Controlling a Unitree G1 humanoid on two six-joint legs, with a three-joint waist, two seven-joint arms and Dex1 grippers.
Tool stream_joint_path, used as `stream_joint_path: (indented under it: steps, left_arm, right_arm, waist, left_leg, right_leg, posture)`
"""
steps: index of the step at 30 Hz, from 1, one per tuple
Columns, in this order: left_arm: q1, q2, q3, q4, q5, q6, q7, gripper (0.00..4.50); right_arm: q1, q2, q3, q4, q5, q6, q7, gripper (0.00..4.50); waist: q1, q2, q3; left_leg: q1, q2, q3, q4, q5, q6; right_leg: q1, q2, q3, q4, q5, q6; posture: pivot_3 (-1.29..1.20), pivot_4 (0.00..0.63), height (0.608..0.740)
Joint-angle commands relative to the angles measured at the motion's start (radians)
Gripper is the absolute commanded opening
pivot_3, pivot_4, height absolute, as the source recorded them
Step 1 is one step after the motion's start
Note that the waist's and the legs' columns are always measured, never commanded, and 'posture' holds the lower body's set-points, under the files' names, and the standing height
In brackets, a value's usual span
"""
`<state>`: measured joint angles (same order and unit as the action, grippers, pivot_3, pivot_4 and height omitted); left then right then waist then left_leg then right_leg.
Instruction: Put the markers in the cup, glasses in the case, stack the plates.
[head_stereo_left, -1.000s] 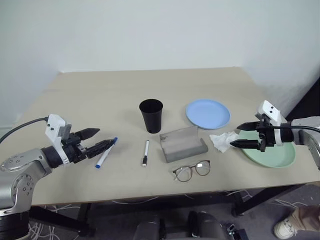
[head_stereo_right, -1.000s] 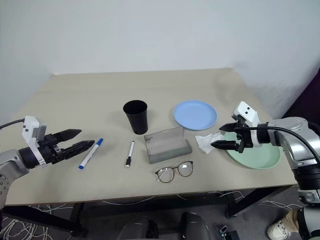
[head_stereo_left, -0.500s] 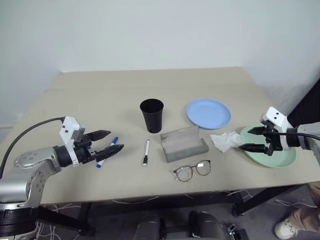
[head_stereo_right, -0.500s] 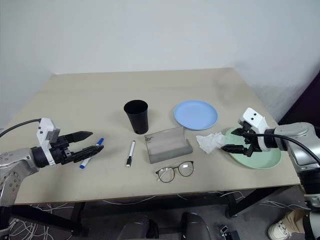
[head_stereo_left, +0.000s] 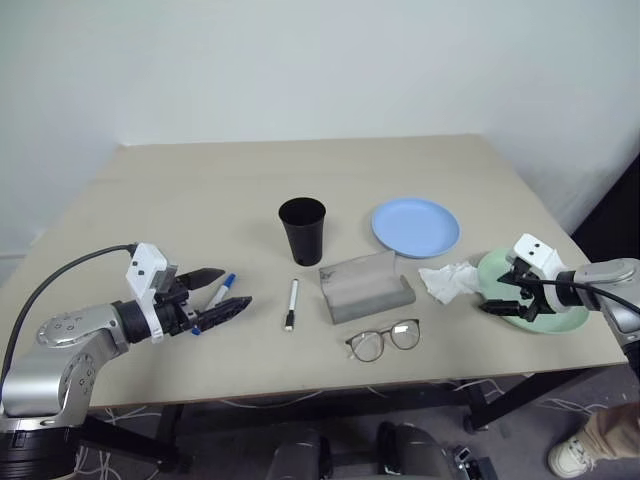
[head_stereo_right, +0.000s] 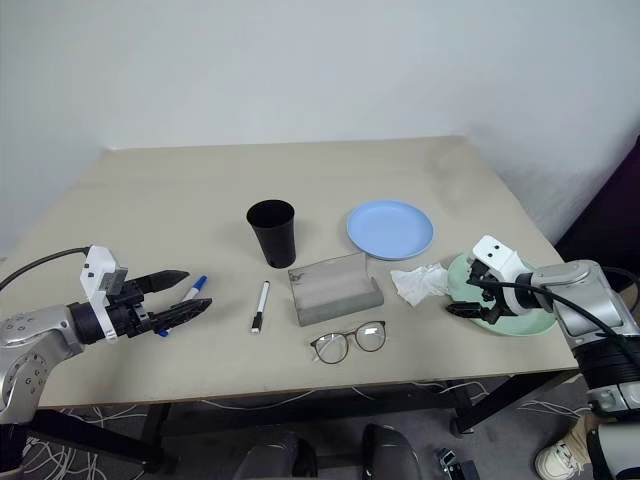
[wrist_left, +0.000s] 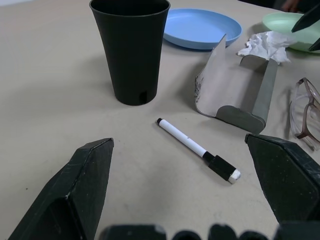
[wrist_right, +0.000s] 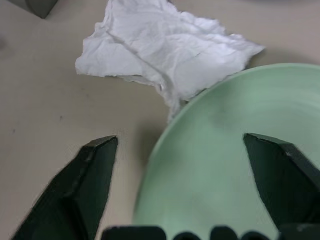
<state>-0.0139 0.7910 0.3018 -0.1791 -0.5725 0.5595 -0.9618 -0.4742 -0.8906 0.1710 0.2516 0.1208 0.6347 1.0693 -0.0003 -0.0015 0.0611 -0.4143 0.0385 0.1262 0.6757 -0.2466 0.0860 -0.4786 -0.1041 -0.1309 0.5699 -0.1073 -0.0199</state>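
Your right claw (wrist_right: 180, 195) sits spread at the near rim of the mint green plate (head_stereo_left: 560, 318), one finger over the table (head_stereo_left: 200, 190) and the other over the plate's surface, gripping nothing. Your left claw (head_stereo_left: 226, 291) is also released, its fingers wide apart low over the table at the left, with the blue-capped marker (head_stereo_left: 219, 289) lying between and just behind them; much of that marker's barrel is hidden by the fingers. Whether the right fingers touch the plate is hard to make out.

The crumpled white tissue (wrist_right: 165, 47) lies against the green plate's edge, overlapping it slightly. The glasses (head_stereo_left: 384, 340) are cut off at the edge of the left wrist view; from the head you see them whole, near the front edge of the table, just in front of the case (head_stereo_left: 366, 287).

The table is plain beige, set against a white wall, with cables on the floor beneath it.

The black cup (wrist_left: 131, 47) stands upright near the middle; its inside cannot be seen. The grey case lies open with its lid raised and nothing in it. The black-capped marker (wrist_left: 197, 148) lies in front of the cup, left of the case. The light blue plate (head_stereo_left: 416, 226) rests bare behind the case, apart from the green one.
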Motion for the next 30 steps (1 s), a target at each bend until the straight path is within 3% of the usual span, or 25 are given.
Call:
stream_joint_path:
  steps: [1, 9, 12, 13, 14, 15, 17, 18, 19, 21, 22, 23, 24, 25, 27, 30]
  left_arm:
    - [-0.012, 0.014, 0.042, -0.029, -0.022, -0.003, 0.003, 4.5]
    - [-0.017, 0.012, 0.039, -0.032, -0.022, -0.001, 0.012, 4.5]
    - [-0.018, 0.008, 0.035, -0.033, -0.021, -0.002, 0.016, 4.5]
    - [-0.018, 0.006, 0.033, -0.033, -0.019, -0.004, 0.017, 4.5]
    - [-0.019, 0.005, 0.032, -0.033, -0.019, -0.005, 0.018, 4.5]
    - [-0.019, 0.004, 0.031, -0.034, -0.019, -0.005, 0.019, 4.5]
    - [-0.023, 0.003, 0.028, -0.032, -0.019, -0.005, 0.021, 4.5]
    - [-0.024, 0.002, 0.027, -0.032, -0.018, -0.005, 0.022, 4.5]
    - [-0.024, 0.002, 0.027, -0.032, -0.018, -0.006, 0.022, 4.5]
    - [-0.027, 0.002, 0.025, -0.03, -0.017, -0.006, 0.022, 4.5]
    - [-0.03, 0.002, 0.024, -0.029, -0.016, -0.006, 0.022, 4.5]
    - [-0.031, 0.003, 0.023, -0.028, -0.016, -0.006, 0.023, 4.5]
    - [-0.031, 0.003, 0.023, -0.028, -0.016, -0.006, 0.023, 4.5]
    - [-0.032, 0.003, 0.022, -0.028, -0.016, -0.006, 0.023, 4.5]
    - [-0.036, 0.004, 0.021, -0.026, -0.014, -0.006, 0.023, 4.5]
    - [-0.039, 0.004, 0.02, -0.026, -0.014, -0.004, 0.025, 4.5]
  right_arm:
    - [-0.007, 0.015, -0.006, -0.032, -0.013, 0.017, -0.027, 2.89]
    - [-0.021, 0.038, 0.013, -0.014, -0.04, 0.019, -0.049, 0.12]
    - [-0.057, 0.053, 0.01, 0.013, -0.059, 0.043, -0.077, 0.05]
    - [-0.075, 0.06, 0.008, 0.025, -0.064, 0.052, -0.089, 0.05]
    - [-0.086, 0.063, 0.009, 0.035, -0.071, 0.049, -0.094, 0.05]
    - [-0.091, 0.063, 0.01, 0.039, -0.075, 0.044, -0.096, 0.05]
    - [-0.111, 0.067, 0.013, 0.051, -0.083, 0.039, -0.104, 0.05]
    - [-0.119, 0.071, 0.012, 0.055, -0.085, 0.041, -0.109, 0.05]
    - [-0.131, 0.074, 0.011, 0.063, -0.088, 0.037, -0.111, 0.05]
    - [-0.16, 0.08, 0.012, 0.087, -0.1, 0.019, -0.117, 0.05]
    - [-0.175, 0.083, 0.016, 0.1, -0.107, 0.005, -0.118, 0.05]
    - [-0.184, 0.084, 0.019, 0.108, -0.112, -0.004, -0.118, 0.05]
    - [-0.196, 0.085, 0.022, 0.118, -0.116, -0.01, -0.117, 0.05]
    - [-0.205, 0.087, 0.025, 0.124, -0.119, -0.018, -0.114, 0.05]
    - [-0.228, 0.093, 0.03, 0.136, -0.125, -0.034, -0.109, 0.05]
    - [-0.258, 0.104, 0.035, 0.161, -0.137, -0.061, -0.11, 0.05]
  waist:
    - [0.0, 0.0, 0.0]
    - [-0.004, -0.001, -0.001]
    - [-0.015, -0.001, -0.001]
    - [-0.02, -0.004, -0.001]
    - [-0.019, -0.01, -0.002]
    - [-0.019, -0.014, 0.0]
    - [-0.017, -0.02, 0.001]
    - [-0.016, -0.015, 0.001]
    - [-0.012, -0.008, 0.004]
    - [-0.012, 0.008, 0.009]
    - [-0.018, 0.023, 0.007]
    - [-0.019, 0.036, 0.004]
    - [-0.025, 0.027, 0.0]
    - [-0.024, 0.02, -0.001]
    - [-0.024, 0.018, -0.001]
    - [-0.022, 0.02, -0.001]
  left_leg:
    - [0.0, 0.0, 0.0, 0.0, 0.0, 0.0]
    - [0.001, 0.001, 0.002, 0.001, 0.0, 0.0]
    - [-0.002, 0.008, 0.004, 0.0, 0.0, 0.0]
    - [-0.007, 0.011, 0.003, -0.001, 0.0, 0.0]
    - [-0.008, 0.01, 0.004, -0.002, 0.0, 0.0]
    - [-0.003, 0.008, 0.011, -0.002, 0.0, 0.0]
    - [0.011, 0.005, 0.026, -0.004, 0.0, -0.002]
    - [0.022, 0.001, 0.031, -0.001, -0.005, -0.013]
    - [0.02, 0.0, 0.025, 0.001, -0.009, -0.019]
    - [0.016, -0.007, -0.024, 0.009, -0.009, -0.02]
    - [0.015, -0.01, -0.043, 0.015, -0.01, -0.02]
    - [0.004, -0.004, -0.062, 0.022, -0.01, -0.019]
    - [-0.015, 0.007, -0.066, 0.019, -0.01, -0.018]
    - [-0.016, 0.003, -0.063, 0.018, -0.006, -0.013]
    - [-0.011, -0.013, -0.058, 0.018, -0.004, -0.01]
    - [-0.009, -0.012, -0.048, 0.015, -0.004, -0.011]
  right_leg:
    - [0.0, 0.0, 0.0, 0.0, 0.0, 0.0]
    - [0.0, 0.0, 0.0, 0.0, 0.0, 0.0]
    - [0.001, 0.001, -0.004, -0.002, 0.0, 0.0]
    - [0.001, 0.001, 0.0, 0.007, 0.0, 0.0]
    - [-0.002, 0.0, 0.01, 0.031, -0.009, 0.014]
    - [0.001, -0.001, 0.024, 0.063, -0.023, 0.012]
    - [-0.002, 0.003, 0.052, 0.084, -0.049, -0.008]
    - [-0.005, 0.004, 0.054, 0.081, -0.056, -0.018]
    - [-0.005, 0.004, 0.047, 0.074, -0.056, -0.018]
    - [0.009, 0.003, 0.014, 0.053, -0.056, -0.018]
    - [0.016, 0.004, -0.002, 0.045, -0.056, -0.017]
    - [0.025, 0.013, -0.025, 0.022, -0.053, -0.013]
    - [0.027, 0.018, -0.034, 0.02, -0.051, 0.007]
    - [0.02, 0.015, -0.016, 0.048, -0.064, 0.029]
    - [0.019, 0.018, 0.019, 0.058, -0.061, 0.02]
    - [0.018, 0.017, 0.01, 0.052, -0.06, 0.017]
  posture:
    - [0.0, 0.0, 0.738]
    - [0.0, 0.0, 0.738]
    - [0.0, 0.0, 0.738]
    - [0.0, 0.0, 0.738]
    - [0.0, 0.0, 0.738]
    - [0.0, 0.0, 0.738]
    - [0.0, 0.0, 0.738]
    - [0.0, 0.0, 0.738]
    - [0.0, 0.0, 0.738]
    - [0.0, 0.0, 0.738]
    - [0.0, 0.0, 0.738]
    - [0.0, 0.0, 0.738]
    - [0.0, 0.0, 0.738]
    - [0.0, 0.0, 0.738]
    - [0.0, 0.0, 0.738]
    - [0.0, 0.0, 0.738]
